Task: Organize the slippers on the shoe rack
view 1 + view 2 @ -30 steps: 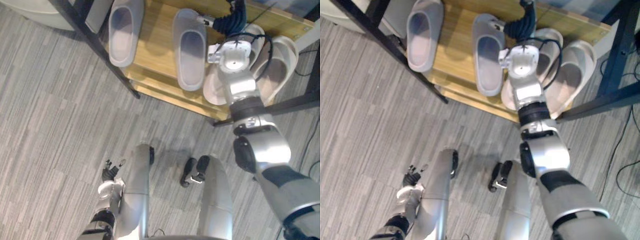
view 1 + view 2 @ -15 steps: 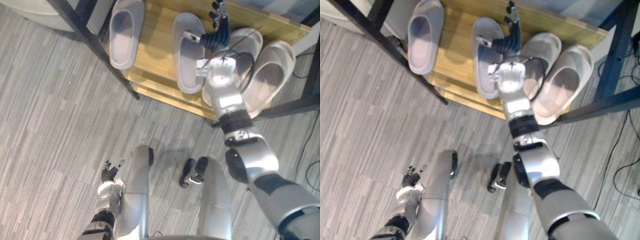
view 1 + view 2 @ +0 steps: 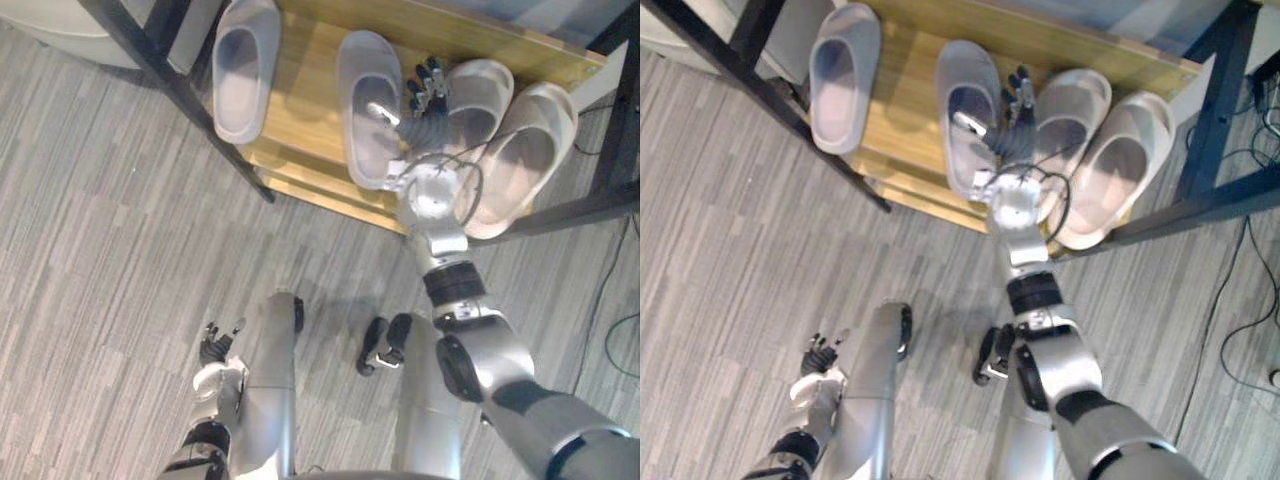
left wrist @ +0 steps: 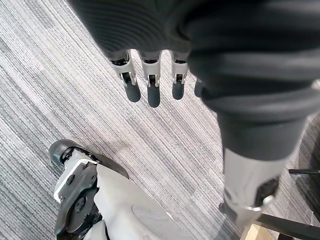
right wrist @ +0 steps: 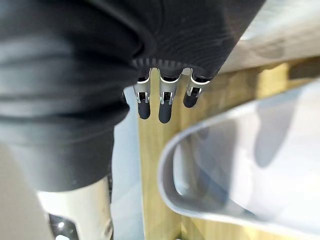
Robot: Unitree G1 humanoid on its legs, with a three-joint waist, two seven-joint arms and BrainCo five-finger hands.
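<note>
Grey striped carpet (image 3: 110, 250) underfoot, wooden shoe rack (image 3: 300, 110) just beyond. Pulled back over the last second from above the beige pair; now hovering with right hand (image 3: 424, 98) released, fingers straight, grasping nothing. Just left of the hand, near grey slipper (image 3: 366, 105); just right, beige slipper (image 3: 478, 92), with second beige slipper (image 3: 525, 150) beyond it; far grey slipper (image 3: 243, 68) well off to the left. Probably means beige pair settled and grey pair next. Left hand (image 3: 214, 347) idle down low, fingers relaxed.
</note>
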